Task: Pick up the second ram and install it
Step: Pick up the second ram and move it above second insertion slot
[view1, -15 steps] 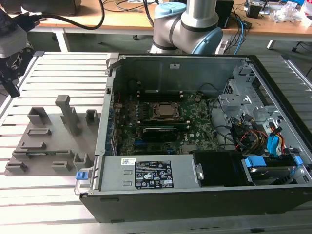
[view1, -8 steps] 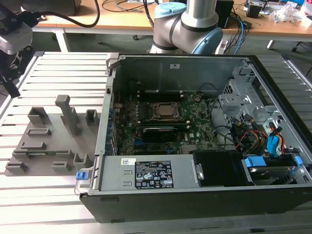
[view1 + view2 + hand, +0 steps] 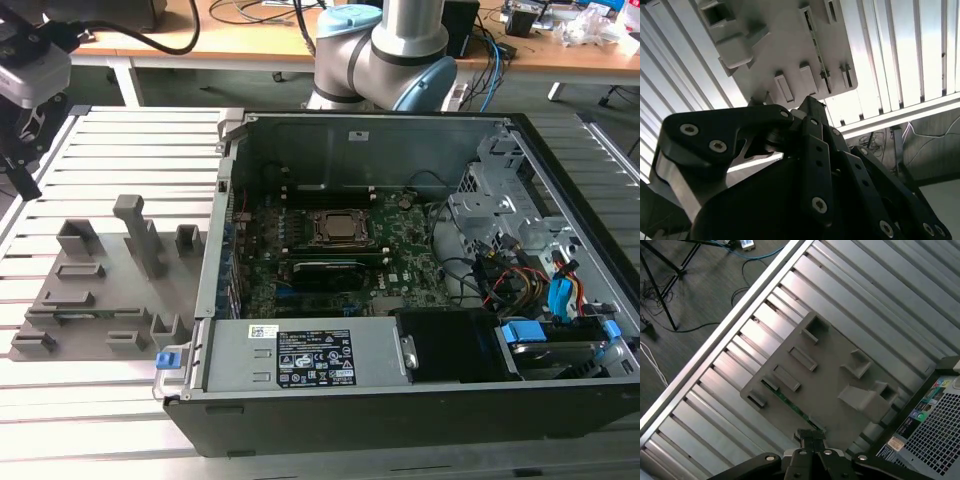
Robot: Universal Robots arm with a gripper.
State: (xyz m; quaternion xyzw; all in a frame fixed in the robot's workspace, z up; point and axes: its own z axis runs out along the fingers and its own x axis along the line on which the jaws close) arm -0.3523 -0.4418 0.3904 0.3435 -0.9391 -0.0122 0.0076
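I am hovering my hand (image 3: 810, 436), closed and empty, over the thin green circuit-board ram stick (image 3: 791, 407) lying in the grey plastic fixture tray (image 3: 836, 384); squaring across its long edges seems wise.

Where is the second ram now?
The second ram lies in the grey fixture, along one edge, as the first wrist view shows. In the exterior view that fixture sits on the table at the exterior view's left of the open case.
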